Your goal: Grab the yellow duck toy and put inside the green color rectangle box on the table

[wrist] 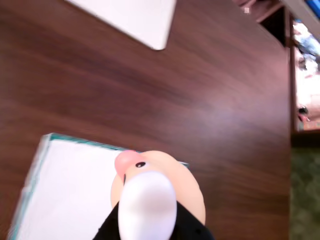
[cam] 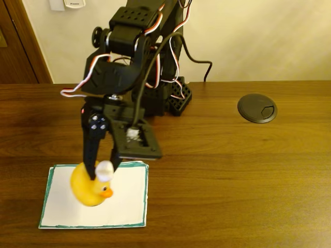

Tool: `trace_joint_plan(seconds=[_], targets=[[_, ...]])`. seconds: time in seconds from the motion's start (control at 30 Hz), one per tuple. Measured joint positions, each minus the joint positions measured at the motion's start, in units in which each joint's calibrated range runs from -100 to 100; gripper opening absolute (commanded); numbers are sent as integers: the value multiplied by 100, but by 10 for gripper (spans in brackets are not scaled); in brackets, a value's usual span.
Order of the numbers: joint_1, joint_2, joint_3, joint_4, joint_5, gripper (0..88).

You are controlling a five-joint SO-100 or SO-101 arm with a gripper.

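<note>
Here we see the gripper (cam: 103,170) closed on the yellow duck toy (cam: 90,187), its fingers pinching the head near the white cap, so the duck hangs over the green color rectangle box (cam: 129,204) on the table (cam: 232,170), seemingly ready for release

The table (cam: 232,170) is showing glossy wood grain; the box (cam: 129,206) is looking like matt paper (teal-inked edge); the duck (cam: 89,188) is appearing smooth, rubbery.
</note>
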Motion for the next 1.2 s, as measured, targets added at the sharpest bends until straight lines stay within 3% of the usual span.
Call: trace_joint_plan(seconds=[0.23, 0.67, 0.77, 0.93, 1.0, 1.2], targets=[[906, -21, 713, -771, -186, 1], [625, -700, 1603, -888, -366, 8], [634, -804, 1781, -869, -386, 81], [598, -888, 1940, -859, -430, 130], [598, -888, 1979, -869, -440, 199], [589, -898, 2039, -937, -440, 259]])
